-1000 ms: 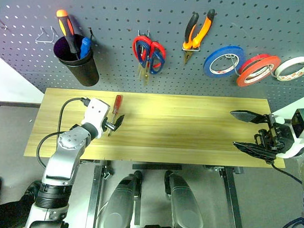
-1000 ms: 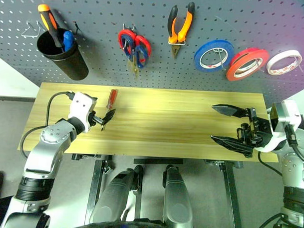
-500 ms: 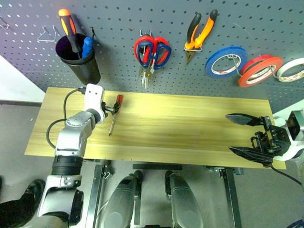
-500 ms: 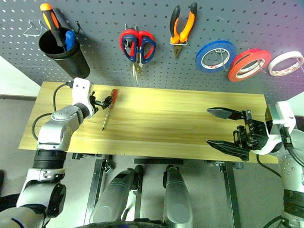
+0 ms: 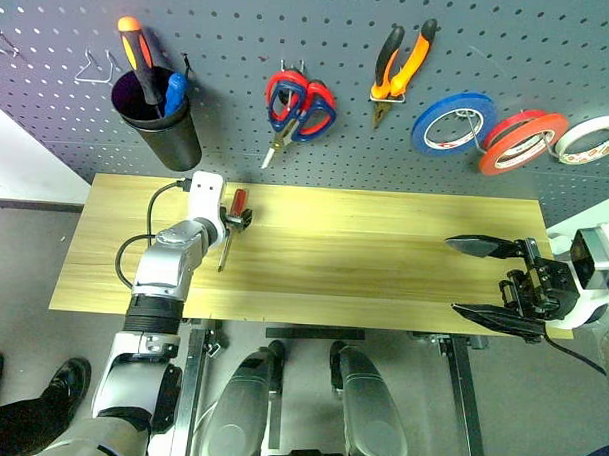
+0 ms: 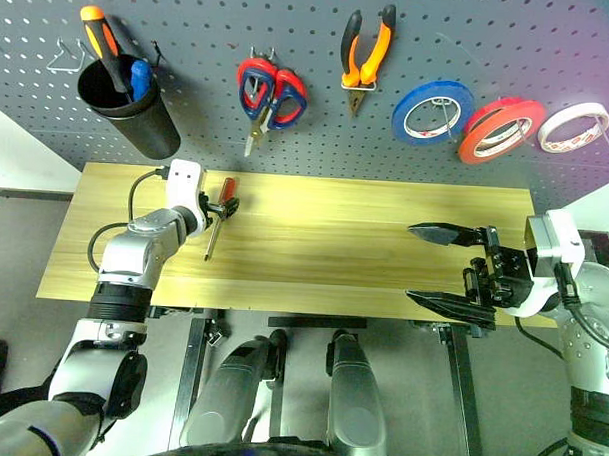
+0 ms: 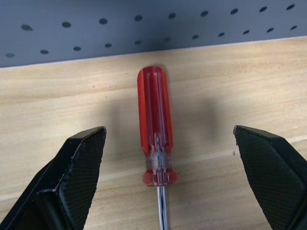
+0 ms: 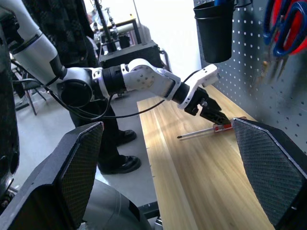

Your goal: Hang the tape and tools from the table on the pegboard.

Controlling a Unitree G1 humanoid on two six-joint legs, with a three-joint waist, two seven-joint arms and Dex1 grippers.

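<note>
Left gripper (image 5: 239,219): spread wide over the red-handled screwdriver (image 7: 154,139), one finger on each side of the handle, neither touching; nothing held. Screwdriver: lay flat on the wooden table (image 5: 363,260), left of centre, handle toward the pegboard (image 5: 238,126). Right gripper (image 5: 488,279): spread wide and empty, above the table's lower right edge. On pegboard, upper frame: orange-and-black pliers (image 5: 400,61) centre; scissors (image 5: 299,103) left of them; orange-red tape roll (image 5: 520,141) at right, between blue roll (image 5: 450,121) and white roll (image 5: 588,138).
</note>
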